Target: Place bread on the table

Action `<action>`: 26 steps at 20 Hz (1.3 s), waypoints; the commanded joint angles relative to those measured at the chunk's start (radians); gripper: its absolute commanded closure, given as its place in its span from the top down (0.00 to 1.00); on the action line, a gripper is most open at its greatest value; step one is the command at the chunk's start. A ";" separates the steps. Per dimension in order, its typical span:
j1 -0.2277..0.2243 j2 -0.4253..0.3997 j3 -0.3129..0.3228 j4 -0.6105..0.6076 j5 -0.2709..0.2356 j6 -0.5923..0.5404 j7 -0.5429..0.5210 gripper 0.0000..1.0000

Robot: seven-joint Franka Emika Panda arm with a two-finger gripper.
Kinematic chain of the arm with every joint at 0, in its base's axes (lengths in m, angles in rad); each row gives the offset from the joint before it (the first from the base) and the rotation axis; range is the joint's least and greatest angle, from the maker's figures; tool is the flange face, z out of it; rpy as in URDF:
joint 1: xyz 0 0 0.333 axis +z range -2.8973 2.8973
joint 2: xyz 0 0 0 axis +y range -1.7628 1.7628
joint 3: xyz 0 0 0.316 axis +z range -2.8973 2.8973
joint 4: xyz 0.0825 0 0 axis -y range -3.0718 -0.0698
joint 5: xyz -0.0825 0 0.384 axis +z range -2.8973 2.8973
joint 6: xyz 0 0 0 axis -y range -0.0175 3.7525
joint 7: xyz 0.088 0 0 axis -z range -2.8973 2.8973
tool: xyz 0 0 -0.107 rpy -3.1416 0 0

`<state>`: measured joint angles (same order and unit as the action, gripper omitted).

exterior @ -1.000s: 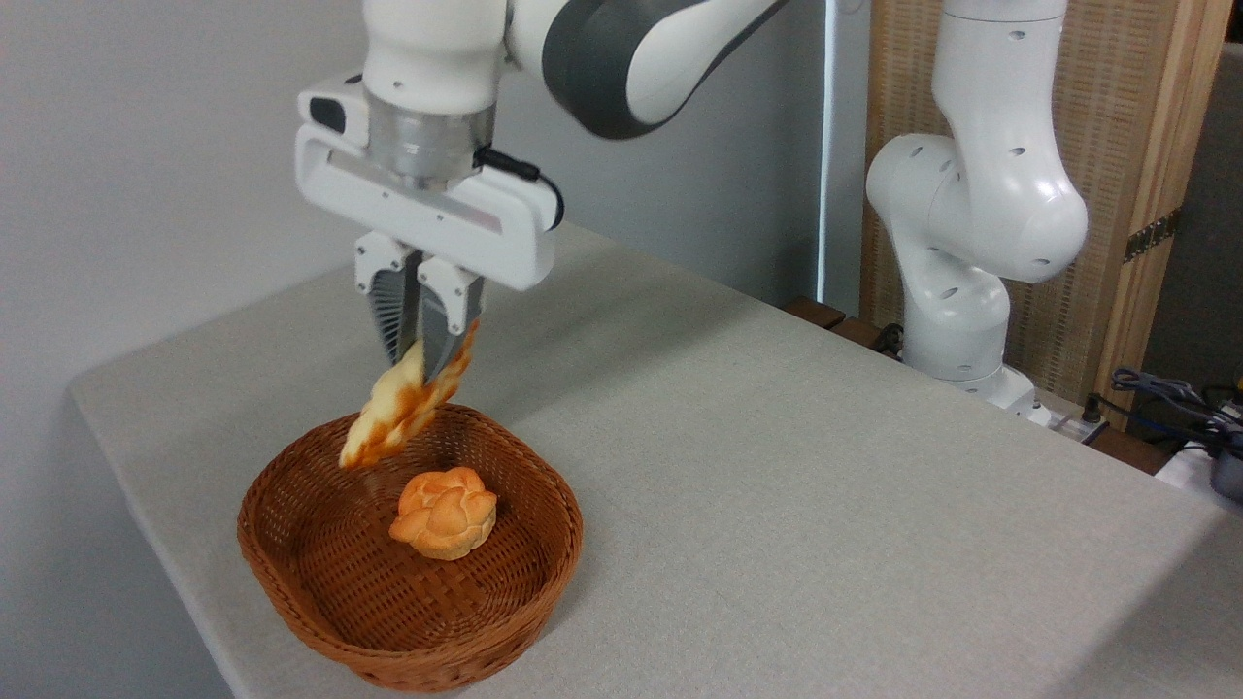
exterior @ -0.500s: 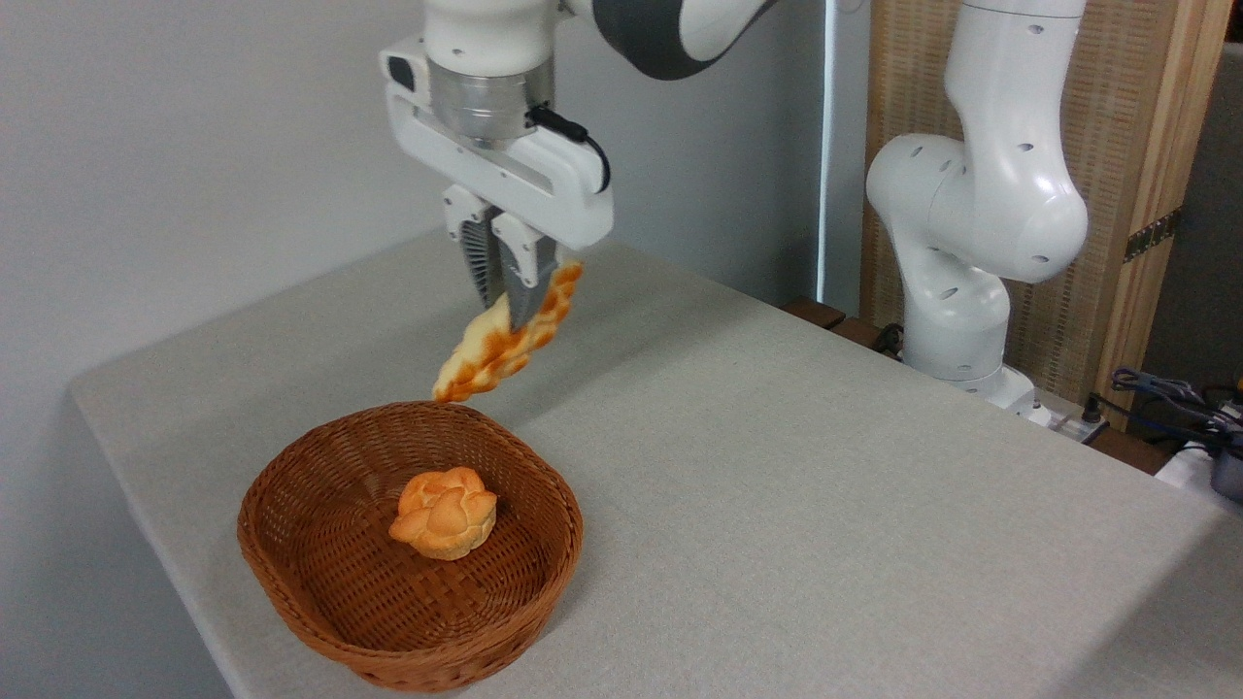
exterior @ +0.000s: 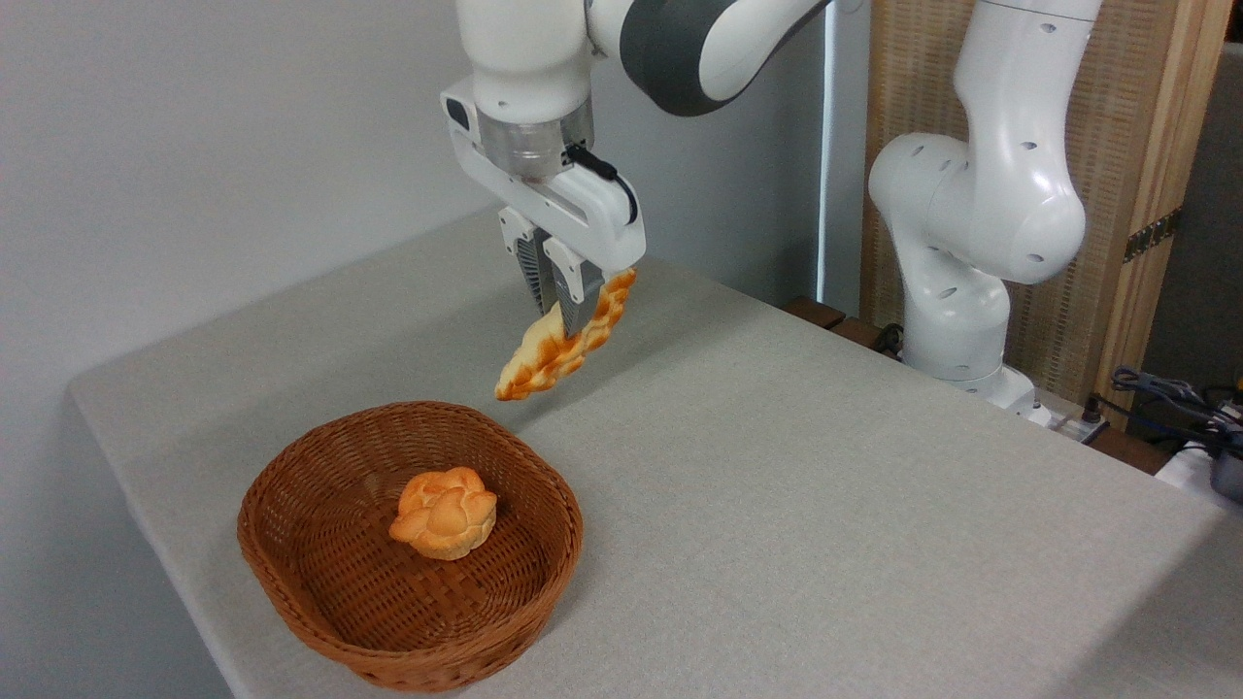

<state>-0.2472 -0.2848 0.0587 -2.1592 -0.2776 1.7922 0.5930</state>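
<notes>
The bread [exterior: 549, 354], a long braided loaf with golden-brown edges, hangs tilted in the air, its lower tip pointing down to the left. My gripper [exterior: 561, 316] is shut on it near its upper half. The loaf is clear of the wicker basket [exterior: 320, 602], above and to the right of its far rim, over the grey-beige table [exterior: 796, 485] and not touching it.
A small round orange knotted roll [exterior: 445, 512] lies inside the basket near the table's front left corner. The arm's white base [exterior: 957, 291] stands past the table's far right edge, with cables [exterior: 1165, 393] at the right.
The gripper has carried the loaf from over the basket to the right, away from the basket. The roll and basket have not moved.
</notes>
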 commanded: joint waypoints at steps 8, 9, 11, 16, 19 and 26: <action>-0.006 0.042 -0.019 0.001 0.040 0.053 0.019 1.00; -0.004 0.042 -0.019 0.002 0.040 0.053 0.019 1.00; -0.004 0.041 -0.017 0.004 0.040 0.055 0.021 1.00; 0.000 0.036 -0.011 0.036 0.092 0.096 0.019 1.00; 0.012 0.041 -0.003 0.079 0.147 0.165 0.019 1.00; 0.019 0.096 0.073 0.163 0.247 0.168 0.031 1.00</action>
<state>-0.2257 -0.2276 0.0932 -2.0513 -0.0923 1.9542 0.5967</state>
